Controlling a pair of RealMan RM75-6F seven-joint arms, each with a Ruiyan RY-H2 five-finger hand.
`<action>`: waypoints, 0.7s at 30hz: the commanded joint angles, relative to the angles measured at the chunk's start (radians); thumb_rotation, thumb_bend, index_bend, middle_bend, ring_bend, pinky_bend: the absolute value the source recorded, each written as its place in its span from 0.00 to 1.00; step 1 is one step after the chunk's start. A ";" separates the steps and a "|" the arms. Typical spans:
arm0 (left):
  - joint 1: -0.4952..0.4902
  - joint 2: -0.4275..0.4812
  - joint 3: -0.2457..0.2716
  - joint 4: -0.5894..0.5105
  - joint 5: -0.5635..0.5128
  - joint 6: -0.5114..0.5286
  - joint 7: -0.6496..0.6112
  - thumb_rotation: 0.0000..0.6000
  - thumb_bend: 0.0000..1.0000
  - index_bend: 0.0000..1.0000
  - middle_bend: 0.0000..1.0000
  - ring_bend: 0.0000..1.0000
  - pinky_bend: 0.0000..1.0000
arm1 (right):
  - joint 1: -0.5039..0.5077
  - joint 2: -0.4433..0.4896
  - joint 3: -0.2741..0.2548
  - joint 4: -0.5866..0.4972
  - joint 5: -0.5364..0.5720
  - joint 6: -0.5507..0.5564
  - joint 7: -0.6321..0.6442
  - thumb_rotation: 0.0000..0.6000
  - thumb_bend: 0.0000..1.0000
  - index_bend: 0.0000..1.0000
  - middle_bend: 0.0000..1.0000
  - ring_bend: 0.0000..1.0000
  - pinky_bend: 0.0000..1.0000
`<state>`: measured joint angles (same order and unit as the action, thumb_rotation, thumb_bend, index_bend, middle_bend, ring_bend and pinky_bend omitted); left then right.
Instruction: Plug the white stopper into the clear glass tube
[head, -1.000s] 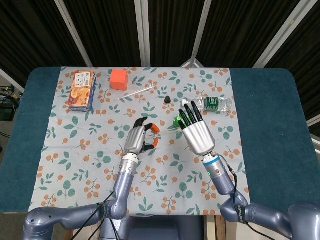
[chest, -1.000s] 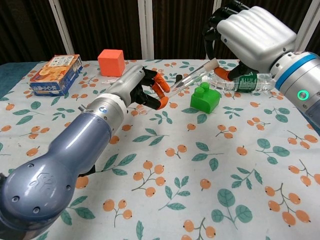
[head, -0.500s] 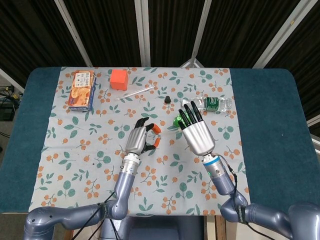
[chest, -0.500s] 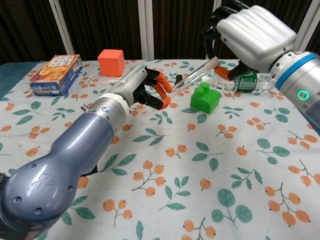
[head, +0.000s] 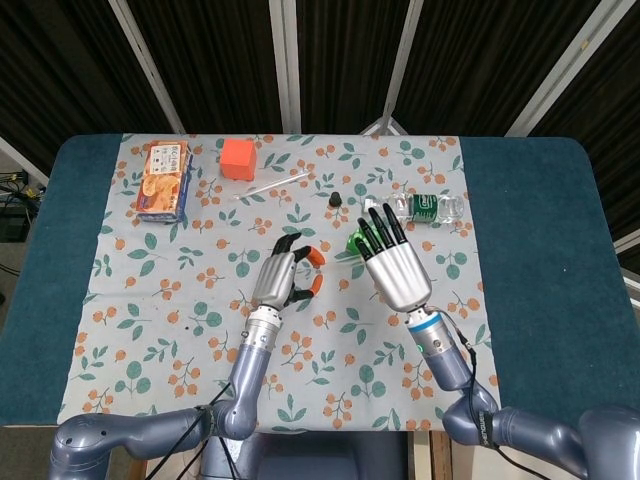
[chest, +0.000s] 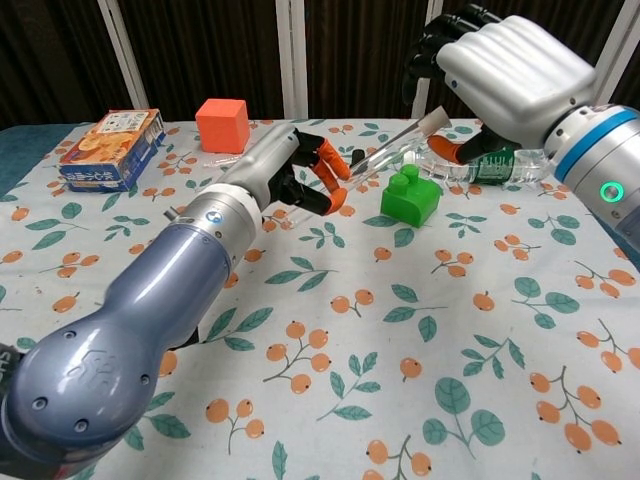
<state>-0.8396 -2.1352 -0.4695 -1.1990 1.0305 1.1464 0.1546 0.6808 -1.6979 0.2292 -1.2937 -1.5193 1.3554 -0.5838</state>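
Above the middle of the worktop (head: 520, 250), the left robot hand holds the glass tube (chest: 395, 150) tilted. The left robot hand (chest: 300, 170) pinches it near its lower end; the stopper shows at its upper end, by the right hand.

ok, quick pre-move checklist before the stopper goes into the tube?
1. Tube held: ok. The left hand holds the clear tube above the table, slanting up toward the right hand.
2. Stopper held: cannot tell. The right hand's orange-tipped thumb is near the white stopper at the tube's upper end, but no grip on it is plainly visible.
3. Stopper lined up with the tube mouth: ok. It sits at the upper end.
4. Space under the tube: not ok. The green block and the bottle lie close below.
5. Both hands in view: ok, in head and chest views.
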 joint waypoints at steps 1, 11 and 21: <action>0.001 0.000 -0.001 0.002 0.002 0.003 -0.004 1.00 0.83 0.53 0.57 0.09 0.00 | -0.001 0.003 0.001 -0.003 0.003 -0.001 -0.001 1.00 0.40 0.33 0.20 0.09 0.08; 0.014 0.019 -0.001 -0.008 0.018 0.017 -0.019 1.00 0.84 0.53 0.57 0.09 0.00 | -0.014 0.016 0.002 -0.029 0.017 0.003 -0.017 1.00 0.40 0.29 0.17 0.08 0.08; 0.030 0.041 0.003 -0.027 0.023 0.026 -0.025 1.00 0.84 0.53 0.57 0.09 0.00 | -0.039 0.025 -0.005 -0.054 0.040 0.011 -0.039 1.00 0.40 0.28 0.17 0.07 0.08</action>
<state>-0.8118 -2.0968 -0.4678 -1.2234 1.0527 1.1711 0.1293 0.6458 -1.6739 0.2269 -1.3448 -1.4830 1.3646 -0.6189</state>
